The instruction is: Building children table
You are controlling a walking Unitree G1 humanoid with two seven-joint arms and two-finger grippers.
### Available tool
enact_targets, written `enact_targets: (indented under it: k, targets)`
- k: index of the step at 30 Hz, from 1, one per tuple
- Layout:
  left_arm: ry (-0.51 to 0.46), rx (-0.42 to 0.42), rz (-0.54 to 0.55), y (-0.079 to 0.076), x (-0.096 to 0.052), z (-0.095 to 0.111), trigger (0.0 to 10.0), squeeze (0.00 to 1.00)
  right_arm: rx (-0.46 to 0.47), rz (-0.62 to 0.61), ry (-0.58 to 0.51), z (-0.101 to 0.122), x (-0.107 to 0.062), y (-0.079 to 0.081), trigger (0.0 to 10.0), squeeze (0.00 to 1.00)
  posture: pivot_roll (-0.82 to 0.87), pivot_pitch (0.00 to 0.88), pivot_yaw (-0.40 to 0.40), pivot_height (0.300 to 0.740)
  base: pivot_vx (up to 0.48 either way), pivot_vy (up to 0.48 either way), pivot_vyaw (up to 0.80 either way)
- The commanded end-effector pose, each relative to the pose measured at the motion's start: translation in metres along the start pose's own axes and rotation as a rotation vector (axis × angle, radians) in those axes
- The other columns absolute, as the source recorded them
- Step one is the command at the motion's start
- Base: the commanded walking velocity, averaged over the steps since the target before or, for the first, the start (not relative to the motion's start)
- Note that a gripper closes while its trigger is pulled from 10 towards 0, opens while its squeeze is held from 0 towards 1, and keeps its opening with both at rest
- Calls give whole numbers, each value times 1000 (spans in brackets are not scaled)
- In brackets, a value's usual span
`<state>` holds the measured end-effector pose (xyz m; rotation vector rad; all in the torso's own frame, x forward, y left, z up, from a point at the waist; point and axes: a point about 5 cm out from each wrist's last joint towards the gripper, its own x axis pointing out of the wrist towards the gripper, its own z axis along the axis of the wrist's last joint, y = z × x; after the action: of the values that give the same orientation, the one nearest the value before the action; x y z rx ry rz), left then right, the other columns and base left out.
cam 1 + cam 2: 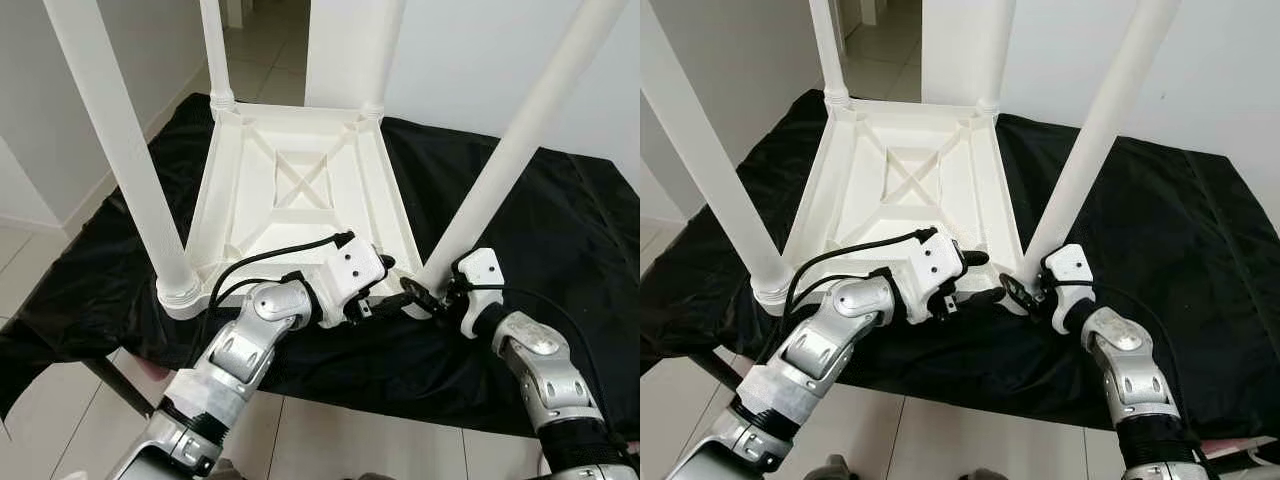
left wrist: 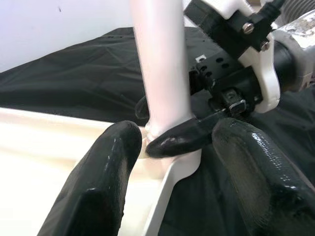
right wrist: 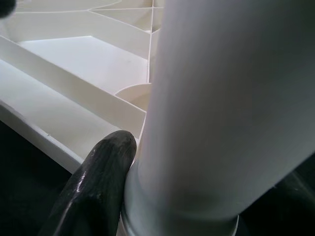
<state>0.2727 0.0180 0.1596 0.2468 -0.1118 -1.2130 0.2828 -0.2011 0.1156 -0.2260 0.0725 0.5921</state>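
Pale-walled room, tiled floor, a black cloth [image 1: 560, 230] across the middle of the frame with the table lying on it upside down.

The white ribbed plastic children's table top [image 1: 300, 190] lay underside up at centre frame with four white tubular legs rising out of its corners. The near right-hand leg [image 1: 520, 130] ran long-axis from its socket at lower centre up to the upper right corner. Both arms met at that socket: the right gripper [image 1: 432, 297] reached in from the lower right, one black finger [image 3: 93, 191] pressed against the leg's base collar, seemingly closed around it, though its second finger was hidden. The left gripper [image 1: 372, 290] came from the lower left, its fingers [image 2: 98, 187] spread apart just short of the same collar, holding nothing. The right arm was nearer, so any seating or twisting of the leg would probably fall to it.
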Motion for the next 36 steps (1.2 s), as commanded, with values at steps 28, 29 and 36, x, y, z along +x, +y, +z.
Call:
enact_targets:
  k: [28, 29, 36]
  targets:
    - [21, -27, -56, -7, -2, -6, 10000, 0, 170, -465, -28, -2, 2, 48, 10000, 0, 20, 7, -46, 740, 0, 0, 0]
    - [20, -28, -49, -5, -3, -5, 10000, 0, 227, -568, -31, -2, 4, 54, 10000, 0, 16, 6, -40, 740, 0, 0, 0]
    - [17, -24, -38, -1, -2, -3, 10000, 0, 268, -755, -45, 3, 3, 61, 10000, 0, 9, 0, -25, 740, 0, 0, 0]
